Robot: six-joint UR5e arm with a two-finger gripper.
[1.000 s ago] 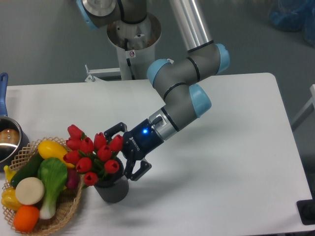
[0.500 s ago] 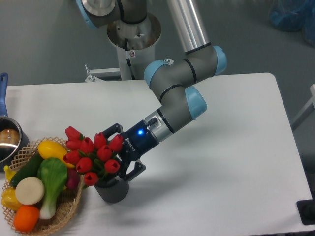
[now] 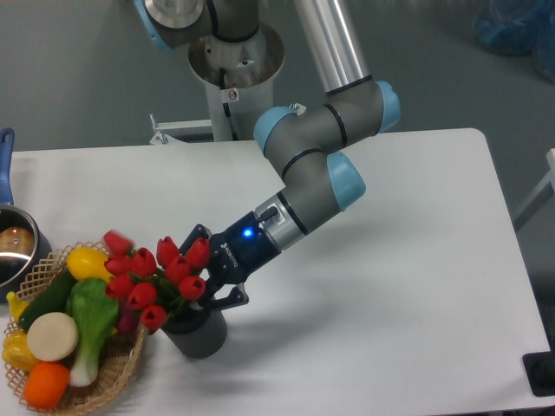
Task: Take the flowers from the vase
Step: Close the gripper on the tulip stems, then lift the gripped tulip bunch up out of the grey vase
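Camera view, from above and in front: the arm reaches down and to the left, and its tool (image 3: 211, 270) sits low at the right side of the flowers (image 3: 154, 276), just above the mouth of the vase (image 3: 198, 331). One dark finger shows above the red buds and one below, so the jaws look drawn in narrow around the stems and leaves at the bunch's neck — though the foliage hides the contact itself, and I cannot tell for certain that the stems are pinched.

The flowers are in the vase, leaning left toward the basket (image 3: 113, 374) of vegetables, with a few buds blurred at the upper left. The vase stands on the white tabletop (image 3: 390, 286), touching or nearly touching the basket's rim.

By my reading, the step in hand is the grasp, with the lift not yet begun. The next move calls for a firm hold on the stems and then a pull along the line of the vase — up and slightly away from the basket — so the stems slide free without tipping the pot or dragging it.
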